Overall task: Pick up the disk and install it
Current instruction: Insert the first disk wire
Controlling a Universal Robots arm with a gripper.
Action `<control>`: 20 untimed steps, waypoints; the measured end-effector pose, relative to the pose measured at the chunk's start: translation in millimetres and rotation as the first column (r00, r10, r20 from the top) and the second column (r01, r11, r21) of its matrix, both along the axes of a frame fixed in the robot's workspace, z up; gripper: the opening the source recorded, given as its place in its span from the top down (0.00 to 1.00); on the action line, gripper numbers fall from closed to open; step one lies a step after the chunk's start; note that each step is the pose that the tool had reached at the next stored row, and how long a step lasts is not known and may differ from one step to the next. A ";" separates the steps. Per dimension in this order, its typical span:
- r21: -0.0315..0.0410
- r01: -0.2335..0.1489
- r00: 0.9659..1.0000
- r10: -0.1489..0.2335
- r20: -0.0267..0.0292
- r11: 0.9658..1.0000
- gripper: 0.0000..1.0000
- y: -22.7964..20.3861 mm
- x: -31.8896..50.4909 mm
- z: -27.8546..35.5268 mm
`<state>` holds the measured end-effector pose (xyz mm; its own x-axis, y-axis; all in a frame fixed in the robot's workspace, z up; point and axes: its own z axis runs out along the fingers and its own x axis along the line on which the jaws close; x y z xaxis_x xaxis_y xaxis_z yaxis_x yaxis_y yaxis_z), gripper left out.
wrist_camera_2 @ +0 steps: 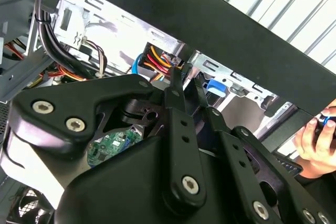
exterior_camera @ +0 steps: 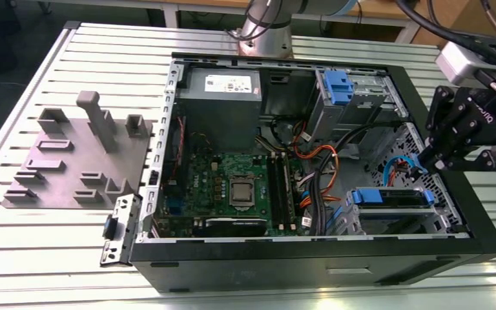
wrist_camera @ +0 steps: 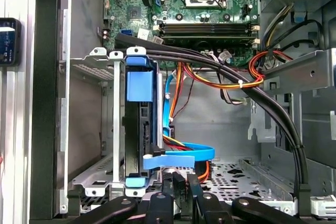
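The gripper (exterior_camera: 422, 166) hangs over the open computer case (exterior_camera: 317, 258) at the exterior view's right, its black linkage tipped down toward the case's side wall. In the first wrist view its fingers (wrist_camera: 173, 184) stand close together, only a little open (the very tips are partly hidden by the linkage). In the second wrist view the fingers (wrist_camera_2: 176, 85) likewise run up side by side toward a bundle of orange and yellow wires (wrist_camera_2: 157, 59).

Just beyond the fingertips in the first wrist view sits the disk (wrist_camera: 140, 124), standing on edge in its blue carrier inside a silver drive cage (wrist_camera: 94, 119), already seated in the bay. A flat blue data cable (wrist_camera: 181, 157) loops from beside the disk toward the fingers. In the exterior view the same disk (exterior_camera: 390, 197) shows as a blue-framed block in the lower bay near the case's front corner, below and just beside the gripper.

Farther in lies the green motherboard (exterior_camera: 230, 174) with its bare processor and memory slots (wrist_camera: 205, 27). A thick black cable bundle (wrist_camera: 220, 69) crosses in front of it. At the far end of the case sit the grey power supply (exterior_camera: 222, 87) and an upper cage with a blue latch tab (exterior_camera: 336, 87).

Outside the case, on the ribbed aluminium table (exterior_camera: 41, 258), rests a grey fixture plate (exterior_camera: 67, 161) at the exterior view's left. A person's hand (wrist_camera_2: 315, 142) appears at the edge of the second wrist view.
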<state>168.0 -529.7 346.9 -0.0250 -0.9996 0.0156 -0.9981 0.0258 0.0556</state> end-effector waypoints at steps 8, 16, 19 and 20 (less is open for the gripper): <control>-0.001 -0.002 1.000 0.002 0.000 1.000 0.82 0.0 0.3 -2.5; 0.000 -0.009 1.000 0.009 0.016 1.000 0.83 -0.9 -6.7 -2.6; 0.000 -0.010 1.000 0.010 0.027 1.000 0.83 -1.6 -11.8 -2.6; 0.000 -0.010 1.000 0.010 0.030 1.000 0.83 -1.9 -13.5 -2.6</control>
<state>154.5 -531.5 344.2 -0.0155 -0.9998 0.0151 -0.9995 0.0159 0.0259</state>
